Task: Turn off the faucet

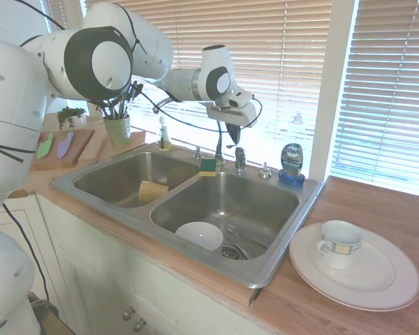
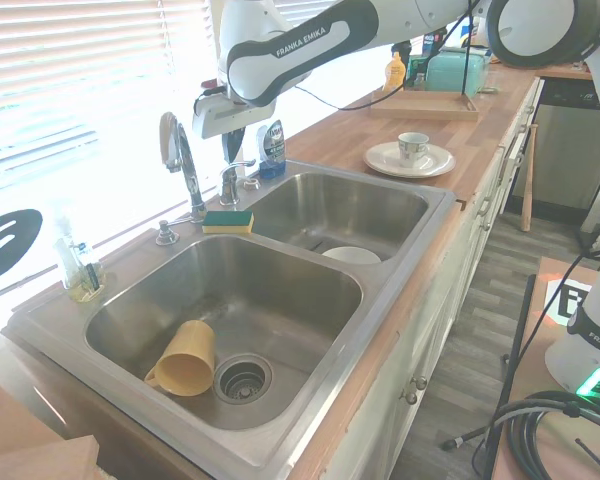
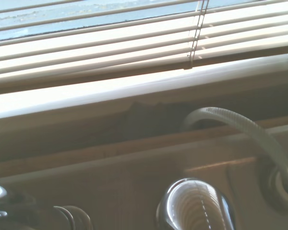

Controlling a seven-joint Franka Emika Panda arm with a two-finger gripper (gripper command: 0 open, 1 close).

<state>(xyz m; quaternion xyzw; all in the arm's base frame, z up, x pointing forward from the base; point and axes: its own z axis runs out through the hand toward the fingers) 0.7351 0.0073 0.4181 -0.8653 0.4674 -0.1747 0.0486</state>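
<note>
Where the arched chrome faucet (image 2: 180, 160) gleams, the gripper (image 2: 230, 152) hovers at its lever's twelve o'clock — finger state unclear; wrist view shows blinds (image 3: 110, 38).

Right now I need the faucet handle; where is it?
In the first exterior view, the lever handle stands behind the sink divider, beside the gooseneck spout, under the gripper.

A chrome gooseneck faucet (image 2: 180, 160) rises behind a double sink (image 2: 400, 185). The gripper (image 2: 230, 150) hangs just above its lever handle (image 2: 236, 166). A yellow cup (image 2: 185, 358) lies tipped by the drain.
</note>
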